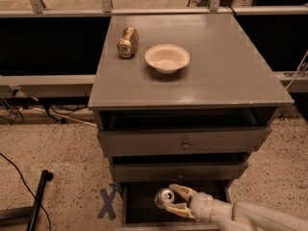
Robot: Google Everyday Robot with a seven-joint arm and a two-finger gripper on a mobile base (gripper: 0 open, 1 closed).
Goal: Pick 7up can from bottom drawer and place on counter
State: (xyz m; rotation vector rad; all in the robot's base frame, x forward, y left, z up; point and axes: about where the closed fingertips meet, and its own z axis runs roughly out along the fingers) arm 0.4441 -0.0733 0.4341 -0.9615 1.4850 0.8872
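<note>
The 7up can [165, 196], small and silver with a pull-tab top, sits between my gripper's fingers above the open bottom drawer [139, 203], whose inside is dark. My gripper [168, 199] reaches in from the lower right on a cream arm and is shut on the can, one finger [182, 191] above it and one below. The counter [226, 66] is the wide grey top of the cabinet, well above the gripper.
A gold-brown can [127, 42] lies on its side at the counter's back left. A cream bowl [167, 58] stands beside it. Two shallower drawers [185, 143] with knobs stick out above the bottom drawer. A blue X mark [109, 202] is on the floor at left.
</note>
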